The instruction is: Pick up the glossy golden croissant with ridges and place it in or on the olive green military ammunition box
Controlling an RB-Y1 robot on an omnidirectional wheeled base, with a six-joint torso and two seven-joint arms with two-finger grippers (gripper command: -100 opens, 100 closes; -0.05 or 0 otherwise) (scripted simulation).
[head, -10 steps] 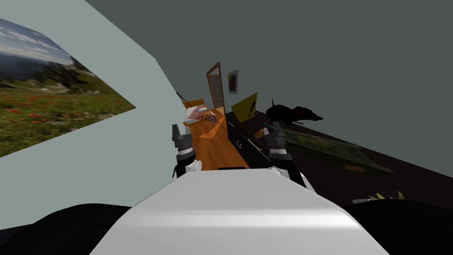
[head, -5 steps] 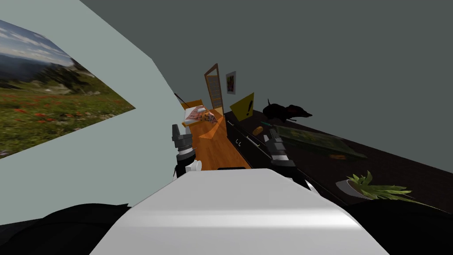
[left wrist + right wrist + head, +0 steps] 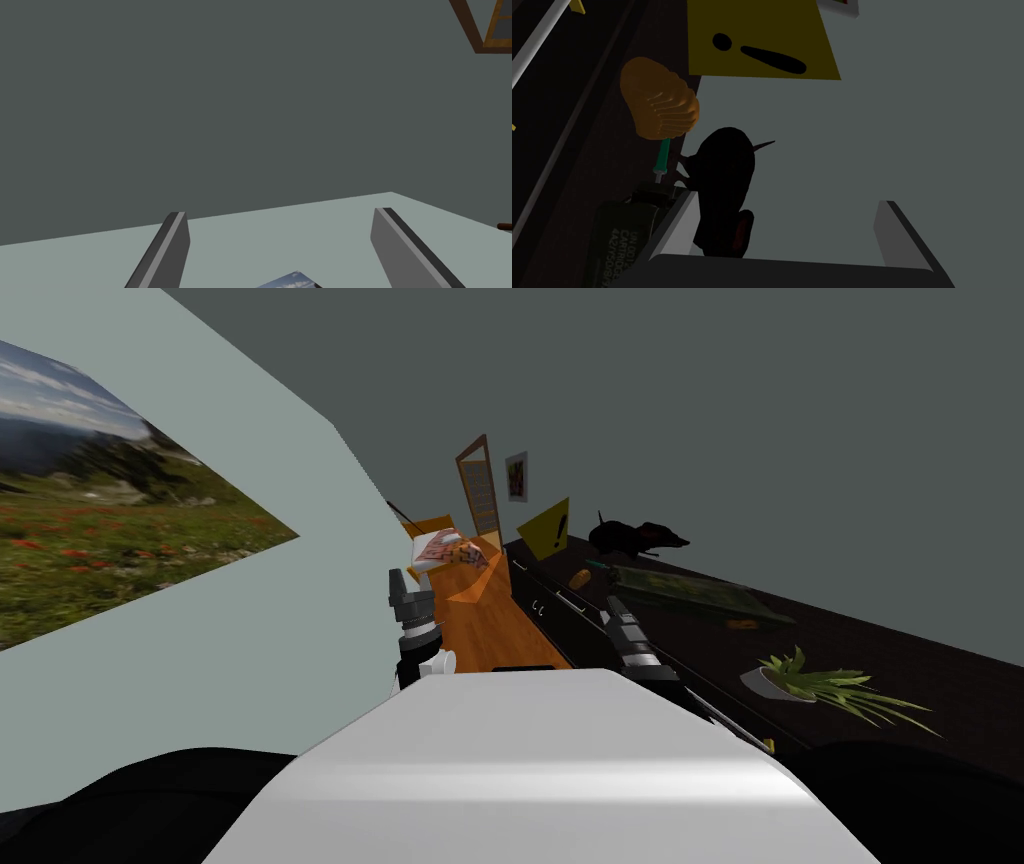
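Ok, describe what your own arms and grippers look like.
The arms show white links and dark grey stepped wrist joints with a pale ring. The left gripper and right gripper each have two thin, flat grey blade fingers with a lighter edge strip, on a dark box.

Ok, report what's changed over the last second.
My own move shifted the whole head view, bringing the potted plant on the dark counter into sight. The right gripper drew back toward my chest, short of the croissant, open and empty. Unchanged: the croissant lies on the counter near the ammunition box; the left gripper stays raised and open.
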